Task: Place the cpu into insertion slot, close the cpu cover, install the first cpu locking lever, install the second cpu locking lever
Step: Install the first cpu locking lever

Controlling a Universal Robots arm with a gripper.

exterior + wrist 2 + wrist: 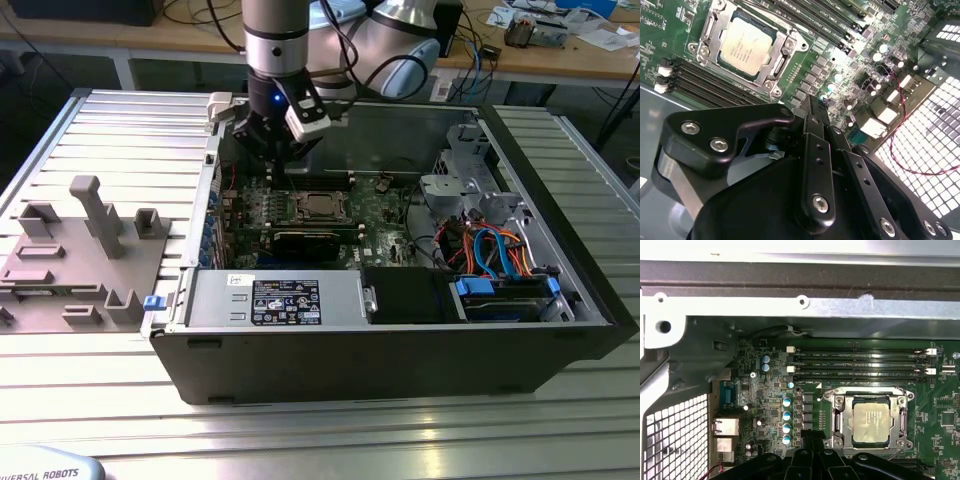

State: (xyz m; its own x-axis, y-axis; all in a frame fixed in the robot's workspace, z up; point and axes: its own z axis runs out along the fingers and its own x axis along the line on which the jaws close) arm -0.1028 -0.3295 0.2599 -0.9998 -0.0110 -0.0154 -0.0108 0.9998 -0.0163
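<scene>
upper centre of the exterior view: gripper [283, 150] hanging on the arm inside the open computer case [400, 350], just above the far part of the green motherboard [385, 225]
gripper fingers: pressed together with no visible gap in the second wrist view [815, 112], holding nothing; tip close above the board, beside the socket and apart from it
cpu: seated in the insertion slot, dull silver top facing up; upper left of the second wrist view [746, 44], lower right of the first wrist view [871, 421], middle of the exterior view [318, 206]
insertion slot: square socket on the green board, pale metal rim showing around the chip [839, 424]
cpu cover: silver frame lying flat around the chip, window over its top [715, 30]
locking levers: cannot tell whether latched
memory slots: long dark rows beside the socket [860, 365]
lower right of the exterior view: drive bay with blue and orange cables [495, 250]
left of the exterior view: grey fixture block [75, 260] on the ribbed metal table [320, 430], right beside the case
</scene>
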